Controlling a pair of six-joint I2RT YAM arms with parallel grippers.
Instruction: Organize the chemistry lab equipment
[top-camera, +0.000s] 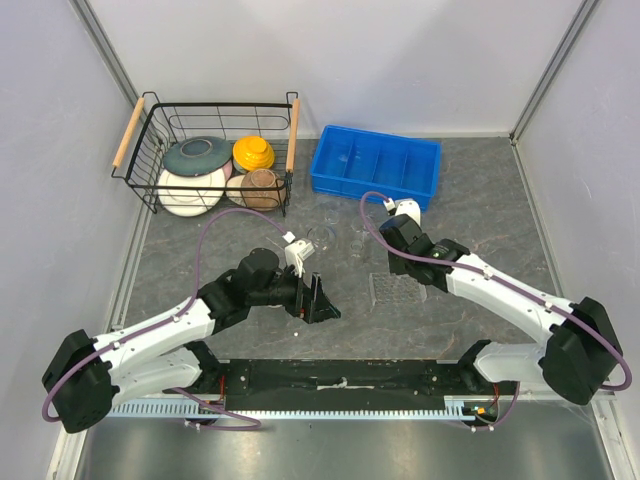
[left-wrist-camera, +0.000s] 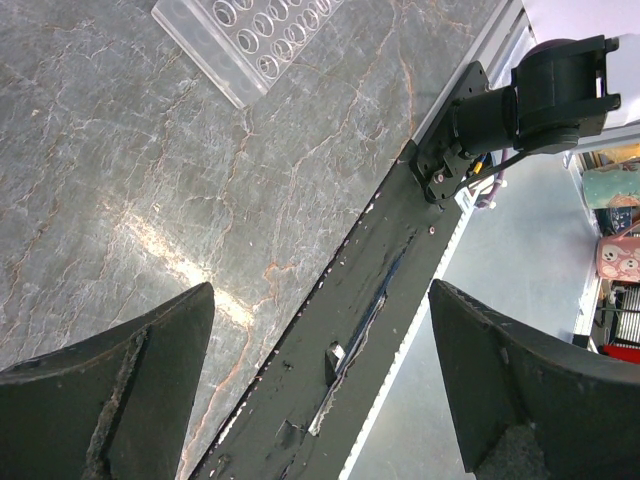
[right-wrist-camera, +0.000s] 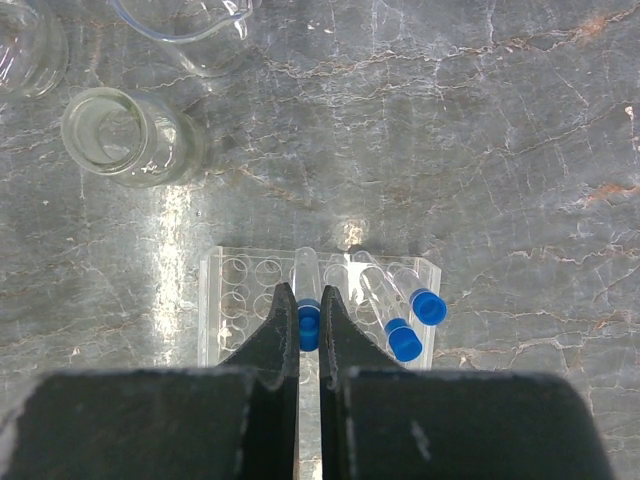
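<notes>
Scanning from above: beakers (top-camera: 322, 237) stand loose on the desk (top-camera: 480, 220) short of the blue bin (top-camera: 375, 165), so plenty remains, I'd say. Left wrist: left tool (left-wrist-camera: 320, 288) gapes wide, empty, desk edge right beneath, rack (left-wrist-camera: 260, 40) ahead. Right wrist: right tool (right-wrist-camera: 309, 300) pinches a blue-capped tube (right-wrist-camera: 307, 270) over the rack; two tubes (right-wrist-camera: 385, 300) racked alongside, bare desk to its right.

This is a robotics lab's test cell: a grey stone-patterned counter (top-camera: 480, 200) boxed in by plain pale panels (top-camera: 350, 60) on metal frame posts (top-camera: 552, 65), with two white arms (top-camera: 170, 340) bolted to a black rail (top-camera: 340, 376) at its near edge. On it stand a wire basket (top-camera: 135, 165) of crockery (top-camera: 200, 155) far left, a blue bin (top-camera: 370, 188) beside it and, nearer, a clear rack (top-camera: 397, 290) of blue-capped tubes (right-wrist-camera: 405, 342).
</notes>
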